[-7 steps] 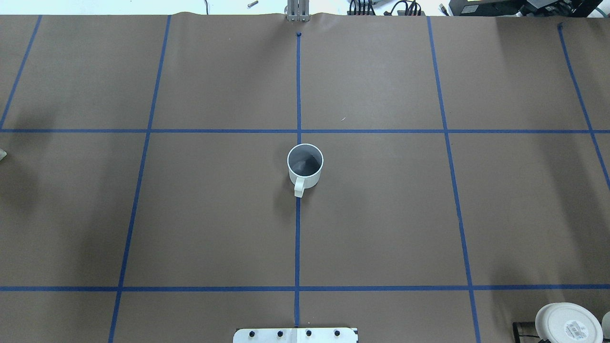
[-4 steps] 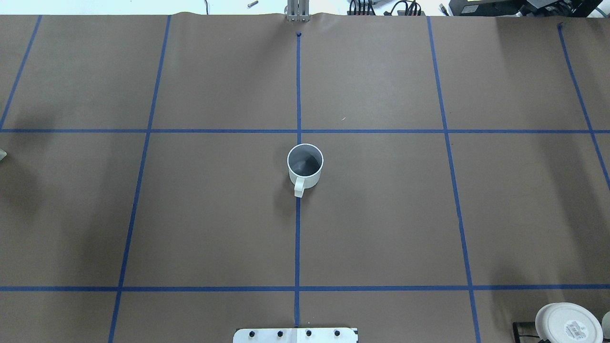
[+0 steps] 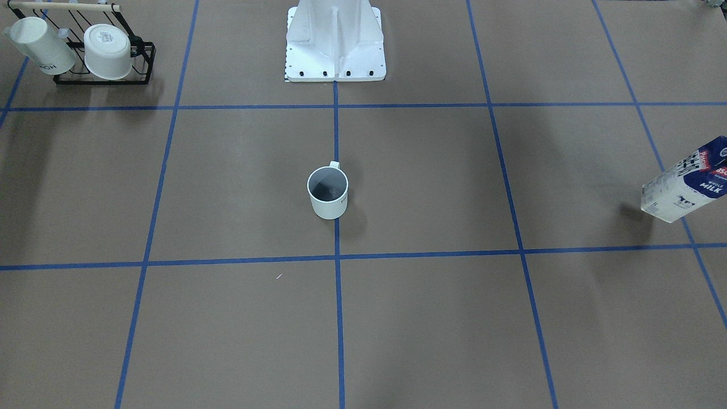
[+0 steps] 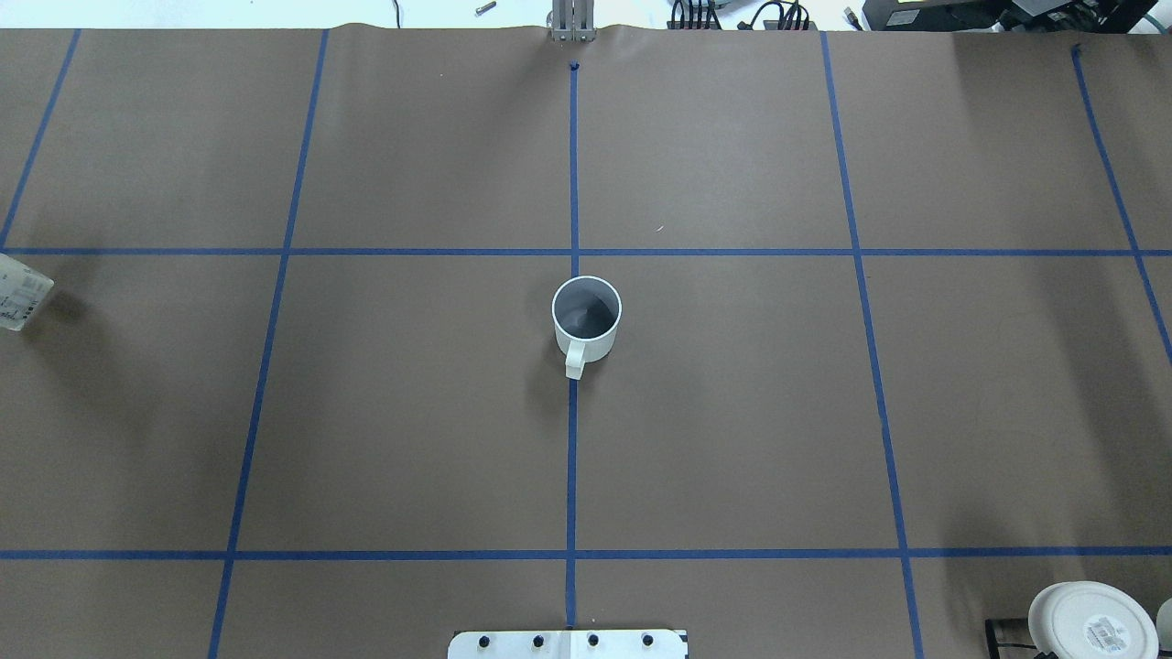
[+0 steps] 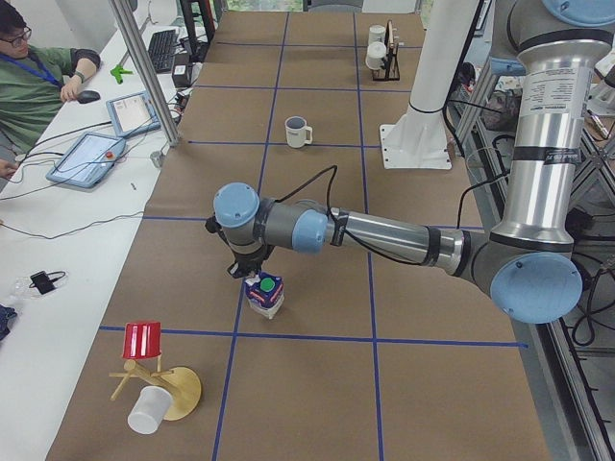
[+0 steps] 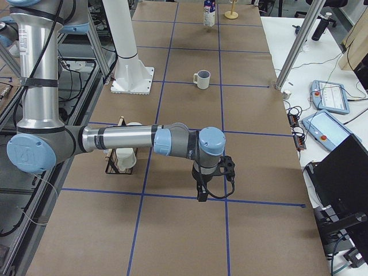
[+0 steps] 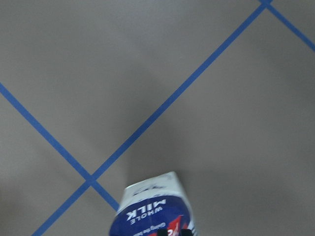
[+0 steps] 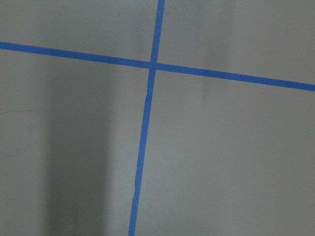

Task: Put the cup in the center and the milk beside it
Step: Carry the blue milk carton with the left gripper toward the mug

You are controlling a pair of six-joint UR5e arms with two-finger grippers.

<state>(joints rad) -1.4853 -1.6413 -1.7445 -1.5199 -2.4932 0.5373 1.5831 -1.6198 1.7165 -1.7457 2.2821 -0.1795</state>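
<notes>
Exterior front-facing: milk carton leaned, top toward 2 o'clock, beneath left gripper; jaw state there and on right gripper was indiscernible.

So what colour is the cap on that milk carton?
Green: the cap on the milk shows best in the exterior left view.

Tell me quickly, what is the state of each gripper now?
Left gripper: closed on the milk, held tilted.
Right gripper: open, seen only from the side camera.

The left hand hangs right over the milk; the cup stands well apart, farther along the desk.
</notes>
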